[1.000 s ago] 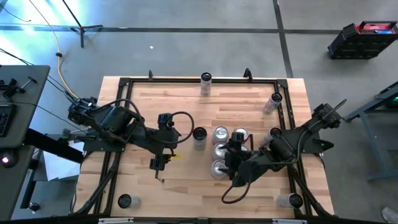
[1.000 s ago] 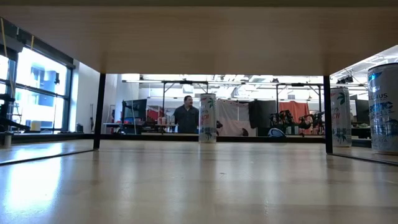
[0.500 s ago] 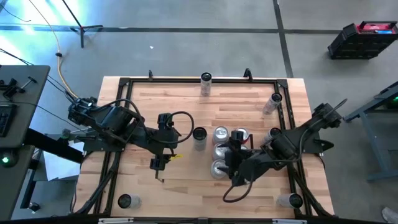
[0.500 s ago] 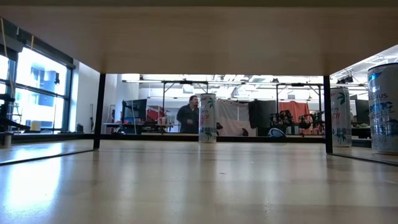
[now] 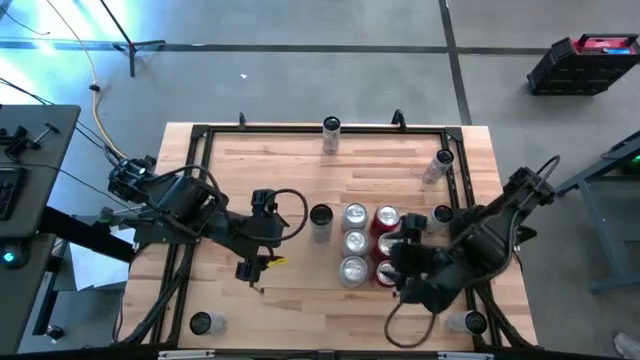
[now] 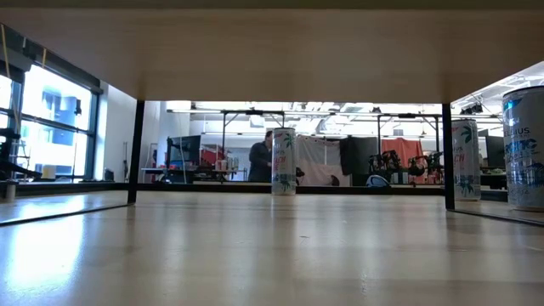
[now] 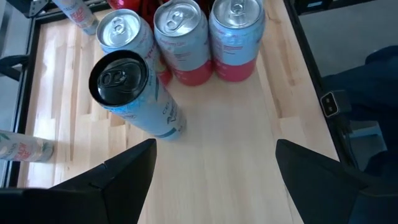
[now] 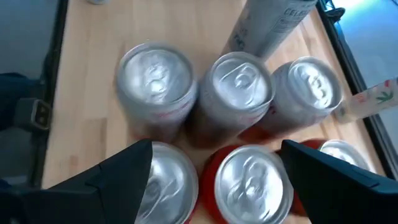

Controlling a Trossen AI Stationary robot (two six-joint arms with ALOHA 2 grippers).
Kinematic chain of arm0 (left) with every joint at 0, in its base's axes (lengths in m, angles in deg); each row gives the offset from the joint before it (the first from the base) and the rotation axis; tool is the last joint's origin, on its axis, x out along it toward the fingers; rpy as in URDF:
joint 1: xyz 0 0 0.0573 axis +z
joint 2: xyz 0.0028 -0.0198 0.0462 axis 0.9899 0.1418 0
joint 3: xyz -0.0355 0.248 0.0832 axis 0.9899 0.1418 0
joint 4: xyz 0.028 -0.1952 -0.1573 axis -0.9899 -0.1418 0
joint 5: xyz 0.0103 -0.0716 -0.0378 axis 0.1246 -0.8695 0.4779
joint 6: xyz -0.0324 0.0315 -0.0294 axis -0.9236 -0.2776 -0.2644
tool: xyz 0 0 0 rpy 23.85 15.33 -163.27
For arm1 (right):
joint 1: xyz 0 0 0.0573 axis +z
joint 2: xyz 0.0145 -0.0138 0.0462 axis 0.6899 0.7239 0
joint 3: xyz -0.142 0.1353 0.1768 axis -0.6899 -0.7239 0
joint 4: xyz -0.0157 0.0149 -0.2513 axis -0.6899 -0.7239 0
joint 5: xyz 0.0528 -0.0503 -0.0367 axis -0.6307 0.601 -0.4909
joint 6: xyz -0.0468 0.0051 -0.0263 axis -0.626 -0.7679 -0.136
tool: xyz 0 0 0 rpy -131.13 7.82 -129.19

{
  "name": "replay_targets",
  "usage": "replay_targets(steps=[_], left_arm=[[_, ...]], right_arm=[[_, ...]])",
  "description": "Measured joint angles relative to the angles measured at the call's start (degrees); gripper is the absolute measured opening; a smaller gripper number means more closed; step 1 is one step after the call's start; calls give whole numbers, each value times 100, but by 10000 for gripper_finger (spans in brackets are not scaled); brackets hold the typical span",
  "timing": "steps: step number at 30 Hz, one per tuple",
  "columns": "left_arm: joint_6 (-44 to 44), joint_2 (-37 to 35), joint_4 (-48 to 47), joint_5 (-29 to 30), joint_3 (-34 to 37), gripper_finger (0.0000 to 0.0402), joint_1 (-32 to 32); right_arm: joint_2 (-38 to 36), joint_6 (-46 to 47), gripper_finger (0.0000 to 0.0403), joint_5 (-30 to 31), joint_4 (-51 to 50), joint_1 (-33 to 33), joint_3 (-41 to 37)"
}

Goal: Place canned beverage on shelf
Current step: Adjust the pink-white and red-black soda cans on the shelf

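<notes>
Left claw spread wide, empty, hovering over bare wood left of the can group; right claw also spread, empty, hanging right over the packed cans. Task thing by my read: black-topped can, upright, long axis vertical, alone just left of the cluster and not touching it in the high view. Left wrist view has the black-topped can ahead but off to the left, mostly beyond the left dark finger, leaning only from camera angle. So it lies to the right of the left claw, toward the counter's middle, near; left arm is the closer and less obstructed one, the right arm would have to reach across the group. Cluster: silver-topped cans, some red bodied, in two tight columns touching each other, sitting inside the shelf, a light-wood bay with thin black rails. Free floor remains left of the group, where the black-topped can stands. Stray cans: one at the far rail, one tilted at the far right, one at the near left corner, one at the near right. Low view shows neither claw, only a can standing far off, two more cans at the right and a person in the room behind. Next move likely: the left claw drives forward, fingers either side of the can body, low grip to avoid tipping.
</notes>
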Motion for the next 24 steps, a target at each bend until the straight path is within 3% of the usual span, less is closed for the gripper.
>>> replay_targets(steps=[13,24], left_arm=[[-147,-2,184,4,0,321,-168],[-154,-2,192,5,0,321,-168]], right_arm=[[-31,837,341,524,-496,467,0],[196,807,341,256,-573,328,2]])
